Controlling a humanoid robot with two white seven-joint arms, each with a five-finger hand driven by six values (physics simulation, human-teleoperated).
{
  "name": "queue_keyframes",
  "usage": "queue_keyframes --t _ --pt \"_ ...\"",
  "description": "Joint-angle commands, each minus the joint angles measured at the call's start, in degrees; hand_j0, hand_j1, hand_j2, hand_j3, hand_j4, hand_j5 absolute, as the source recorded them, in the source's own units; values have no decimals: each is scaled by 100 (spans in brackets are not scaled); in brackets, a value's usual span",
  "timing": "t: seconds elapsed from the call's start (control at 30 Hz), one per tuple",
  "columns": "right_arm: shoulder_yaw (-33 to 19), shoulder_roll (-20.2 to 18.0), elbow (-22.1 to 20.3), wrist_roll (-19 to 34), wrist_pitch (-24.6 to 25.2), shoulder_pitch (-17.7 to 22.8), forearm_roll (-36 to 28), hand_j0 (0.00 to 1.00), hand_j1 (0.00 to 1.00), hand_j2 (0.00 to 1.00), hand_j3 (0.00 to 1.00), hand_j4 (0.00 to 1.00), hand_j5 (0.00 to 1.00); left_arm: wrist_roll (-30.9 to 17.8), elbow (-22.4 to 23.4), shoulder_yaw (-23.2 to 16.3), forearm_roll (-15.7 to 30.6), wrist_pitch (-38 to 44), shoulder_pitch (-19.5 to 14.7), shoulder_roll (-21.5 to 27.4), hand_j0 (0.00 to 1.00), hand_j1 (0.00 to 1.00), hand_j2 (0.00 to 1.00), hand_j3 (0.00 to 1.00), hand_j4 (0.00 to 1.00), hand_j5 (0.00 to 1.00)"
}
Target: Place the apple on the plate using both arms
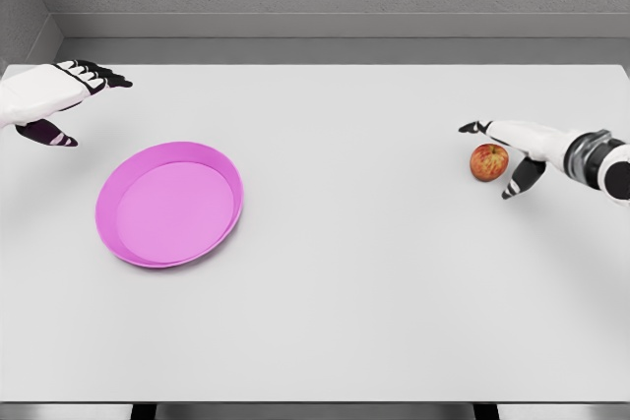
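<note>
You've got a wide white table top (374, 272) filling nearly the whole frame, grey wall behind it along the top, the table's near edge running across the bottom with dark legs just showing below.

Small round red-and-yellow apple (488, 161) sits on the table at the right of the frame, mid-height, well in from the far edge and not far from the right edge. Your white right hand (520, 150) comes in from the right edge and lies over the apple's right side; fingers spread, dark-tipped, one pointing left above the apple and the thumb hanging down just beside it. It looks close to touching, but you can't tell contact from this view, and nothing is gripped.

Shallow round pink plastic plate (167, 204) lies left of centre, tilted-looking oval, nothing on it. It's well apart from the apple, with a broad bare stretch of table between them.

Your white left hand (54, 95) is at the upper left of the frame, near the table's left edge, above and left of the plate, not touching it. Fingers extended and relaxed, holding nothing.
</note>
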Motion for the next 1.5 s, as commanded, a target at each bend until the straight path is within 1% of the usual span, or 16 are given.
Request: queue_keyframes --t 0.0,0.1,0.33,0.37,0.4,0.47,0.53,0.57,0.63,0.77,0.83,0.93,0.97,1.1,1.3,1.47 --pt "43 49 143 0 18 0 7 100 100 100 100 100 100 6 3 9 33 4 0 6 100 100 100 100 100 100" --pt "70 93 301 0 18 -53 7 100 100 100 100 100 100 6 3 9 33 4 0 6 100 100 100 100 100 100" --pt "70 84 336 0 18 -114 7 100 100 100 100 100 100 6 3 9 33 4 0 -3 100 100 100 100 100 100" --pt "70 93 336 0 18 -114 7 98 98 98 98 98 98 6 3 9 33 4 0 -3 100 100 100 100 100 100" --pt "70 93 336 0 18 -114 7 93 93 93 93 93 93 6 12 9 33 4 0 -3 100 100 100 100 100 100" --pt "70 84 336 0 18 -114 7 80 80 80 80 80 80 -3 12 9 33 4 0 -3 100 100 100 100 100 100" --pt "70 84 336 0 18 -114 7 75 75 75 75 75 75 6 12 9 33 4 0 6 100 100 100 100 100 100" --pt "131 84 336 0 18 -114 7 75 75 75 75 75 75 -3 12 9 33 4 0 -3 100 100 100 100 100 100" --pt "193 76 327 0 9 -114 7 68 68 68 68 68 68 6 12 9 33 4 0 6 100 100 100 100 100 100" --pt "193 76 327 0 9 -114 7 67 67 67 67 67 67 6 12 18 33 4 0 6 100 100 100 100 100 100" --pt "193 76 319 0 0 -114 7 60 60 60 60 60 60 -3 12 18 33 4 0 6 100 100 100 100 100 100" --pt "193 76 310 0 0 -114 7 59 59 59 59 59 59 -3 12 18 33 4 0 6 100 100 100 100 100 100" --pt "201 76 310 0 -9 -114 7 56 56 56 56 56 56 6 12 18 33 4 0 6 100 100 100 100 100 100" --pt "201 76 283 0 -9 -114 7 53 53 53 53 53 53 -3 12 26 33 4 0 6 100 100 100 100 100 100" --pt "201 67 248 0 -35 -132 16 53 53 53 53 53 53 6 12 26 33 4 0 6 100 100 100 100 100 100" --pt "201 23 90 0 -35 -185 16 52 52 52 52 52 52 6 12 26 33 4 0 6 100 100 100 100 100 100"
